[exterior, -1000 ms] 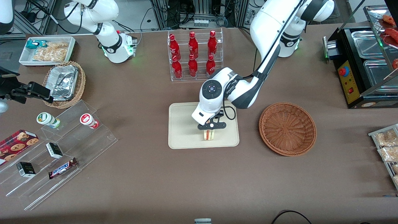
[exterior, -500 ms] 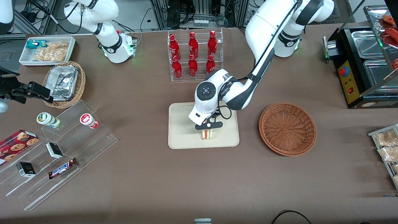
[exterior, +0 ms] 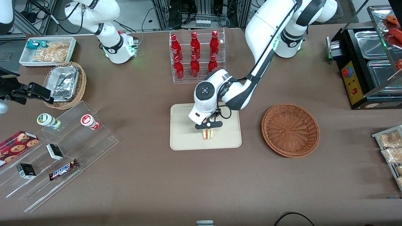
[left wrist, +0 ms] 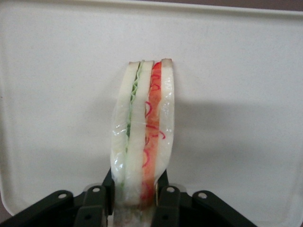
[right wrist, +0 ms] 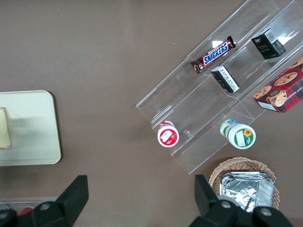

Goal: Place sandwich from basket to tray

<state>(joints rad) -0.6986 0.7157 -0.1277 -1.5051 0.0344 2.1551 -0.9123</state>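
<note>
The sandwich (exterior: 208,134) is a pale bread wedge with green and red filling, held on edge low over the beige tray (exterior: 182,131), in the part of the tray nearer the front camera. My left gripper (exterior: 208,128) is shut on it from above. In the left wrist view the two black fingers (left wrist: 166,194) press both bread faces of the sandwich (left wrist: 144,123) over the tray (left wrist: 236,118). The reddish-brown basket (exterior: 290,129) is empty, beside the tray toward the working arm's end. The right wrist view shows the tray (right wrist: 28,127) and an edge of the sandwich (right wrist: 4,130).
A clear rack of red bottles (exterior: 196,56) stands just farther from the front camera than the tray. A clear stepped shelf with snacks (exterior: 62,150), a tan basket with foil containers (exterior: 64,84) and a white bin (exterior: 47,50) lie toward the parked arm's end. A black appliance (exterior: 367,62) stands at the working arm's end.
My gripper has shifted a little over the tray toward the parked arm's end, carrying the sandwich with it. The basket has not moved.
</note>
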